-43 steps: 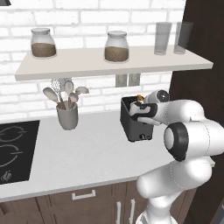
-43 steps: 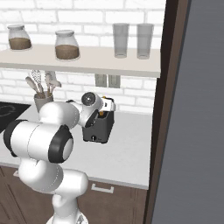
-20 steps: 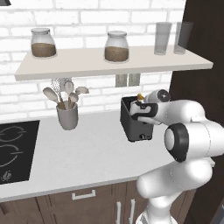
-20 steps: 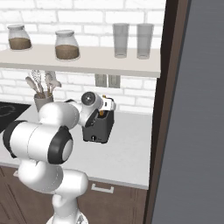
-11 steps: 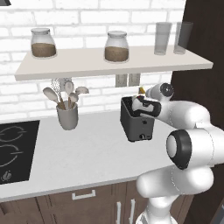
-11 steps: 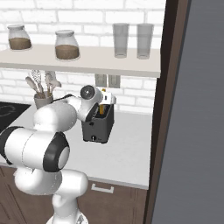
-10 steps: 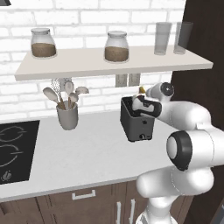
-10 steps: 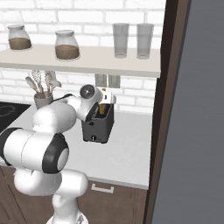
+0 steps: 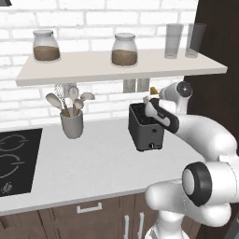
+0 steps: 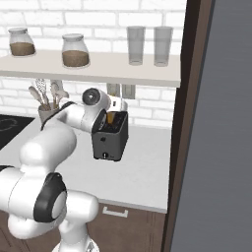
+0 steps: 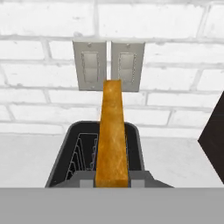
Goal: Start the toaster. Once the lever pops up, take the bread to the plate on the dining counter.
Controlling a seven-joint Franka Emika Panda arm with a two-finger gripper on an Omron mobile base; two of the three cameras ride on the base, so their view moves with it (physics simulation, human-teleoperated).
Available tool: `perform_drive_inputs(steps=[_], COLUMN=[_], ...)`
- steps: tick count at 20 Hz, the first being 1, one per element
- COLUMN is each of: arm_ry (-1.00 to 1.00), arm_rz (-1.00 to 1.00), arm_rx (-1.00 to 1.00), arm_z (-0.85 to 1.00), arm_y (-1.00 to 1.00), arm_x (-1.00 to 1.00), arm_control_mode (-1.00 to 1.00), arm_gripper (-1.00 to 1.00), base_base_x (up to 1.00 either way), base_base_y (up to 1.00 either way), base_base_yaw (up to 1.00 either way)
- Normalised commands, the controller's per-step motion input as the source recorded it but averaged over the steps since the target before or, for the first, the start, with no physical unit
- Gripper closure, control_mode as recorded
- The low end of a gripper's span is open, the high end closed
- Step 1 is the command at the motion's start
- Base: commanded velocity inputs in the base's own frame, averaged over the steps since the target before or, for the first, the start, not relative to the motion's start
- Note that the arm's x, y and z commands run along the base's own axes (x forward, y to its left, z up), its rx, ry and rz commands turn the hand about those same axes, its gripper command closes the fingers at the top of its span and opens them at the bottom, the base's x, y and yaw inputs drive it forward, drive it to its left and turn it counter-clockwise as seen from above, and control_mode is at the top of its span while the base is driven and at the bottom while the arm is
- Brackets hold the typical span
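Observation:
The dark boxy toaster [image 9: 147,134] [image 10: 110,139] [image 11: 65,162] stands on the white worktop against the brick wall. My gripper [image 11: 112,179] [image 9: 152,108] [image 10: 109,116] is shut on the bread [image 11: 111,131] [image 10: 111,118], a golden-tan slice held edge-on just over the toaster's open top. In the hand view the slice reaches up in front of the wall switches. Whether its lower edge is clear of the slot, I cannot tell. The plate and the dining counter are out of view.
A grey crock of utensils [image 9: 71,123] stands left of the toaster, with a black hob [image 9: 14,158] beyond it. A shelf [image 9: 121,67] with jars and glasses hangs close overhead. A dark tall panel [image 10: 197,123] closes the right side.
The hand has risen a little and swung back over the toaster, and the bread has come up with it. The toaster has stayed put.

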Motion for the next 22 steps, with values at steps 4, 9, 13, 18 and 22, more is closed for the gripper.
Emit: perform_drive_inputs(steps=[4,9,13,18,22], arm_ry=[0.00,0.00,0.02,0.05,0.06], arm_rz=[0.00,0.00,0.00,0.00,0.00], arm_rx=[0.00,0.00,0.00,0.00,0.00], arm_z=[0.14,0.15,0.21,0.12,0.05], arm_y=[0.06,0.00,0.25,0.20,0.01], arm_x=[-0.67,-0.79,-0.74,-0.83,-0.72], arm_control_mode=[-1.00,-1.00,-1.00,-1.00,-1.00], arm_gripper=[1.00,1.00,1.00,1.00,1.00], base_base_x=[0.00,0.00,0.00,0.00,0.00], base_base_y=[0.00,0.00,0.00,0.00,0.00], base_base_yaw=[0.00,0.00,0.00,0.00,0.00])
